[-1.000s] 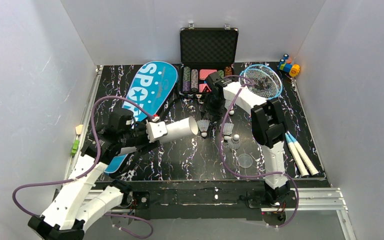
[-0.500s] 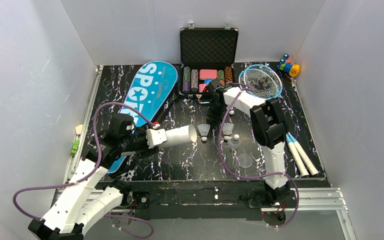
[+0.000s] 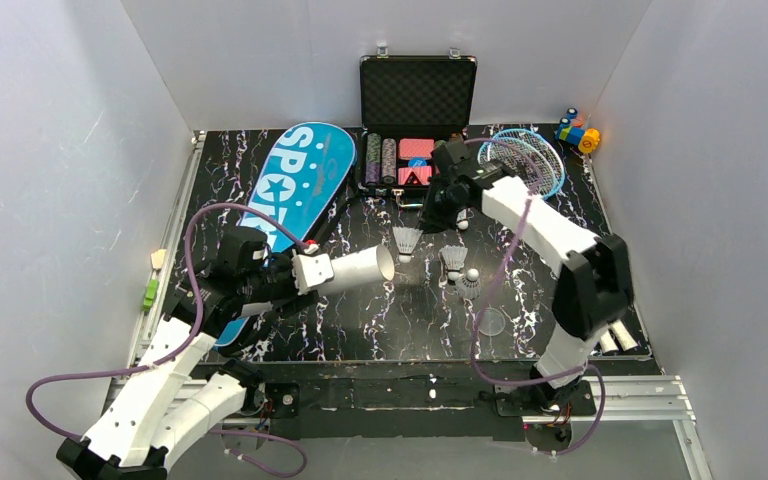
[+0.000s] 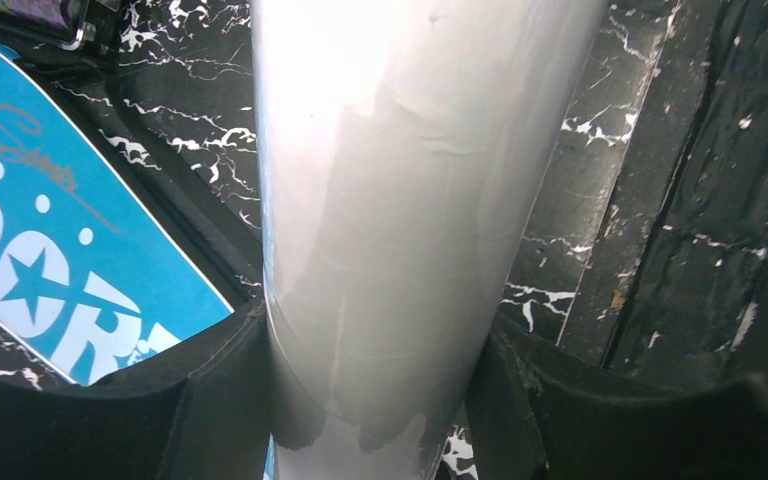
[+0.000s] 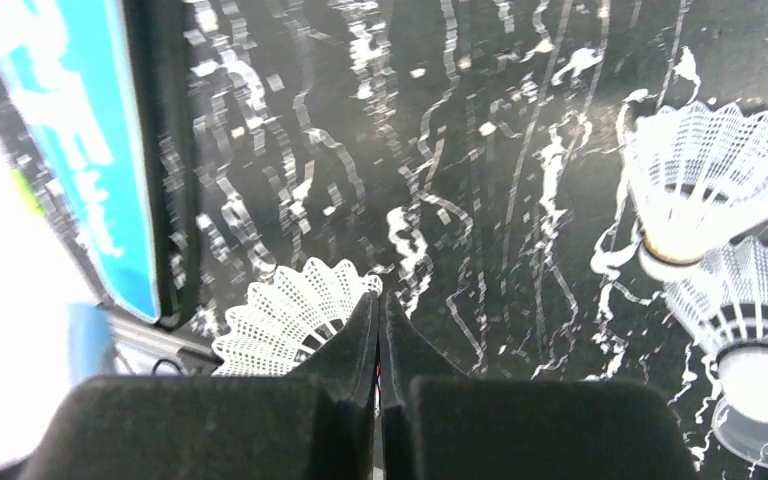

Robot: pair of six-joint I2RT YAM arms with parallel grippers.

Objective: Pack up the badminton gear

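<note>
My left gripper (image 3: pixel 310 272) (image 4: pixel 370 400) is shut on the long white tube (image 3: pixel 352 267) (image 4: pixel 400 200) and holds it level above the table, with its open mouth pointing right. My right gripper (image 3: pixel 424 226) (image 5: pixel 379 300) is shut on the skirt rim of a white shuttlecock (image 3: pixel 406 240) (image 5: pixel 290 320), a little right of the tube's mouth. Three more shuttlecocks (image 3: pixel 453 258) (image 5: pixel 705 190) lie on the table to the right. The blue "SPORT" bag (image 3: pixel 295 180) (image 4: pixel 50 250) lies at the back left. The light-blue rackets (image 3: pixel 525 160) lie at the back right, with my right arm partly covering their handles.
An open black case of poker chips (image 3: pixel 418 110) stands at the back centre. Colourful toy blocks (image 3: pixel 578 132) sit in the back right corner. A clear round lid (image 3: pixel 490 321) lies near my right arm's base. Grey walls enclose the table on three sides.
My right gripper has shut on the shuttlecock and lifted it, its elbow swinging right. The left arm dropped slightly with the tube, then held still.
</note>
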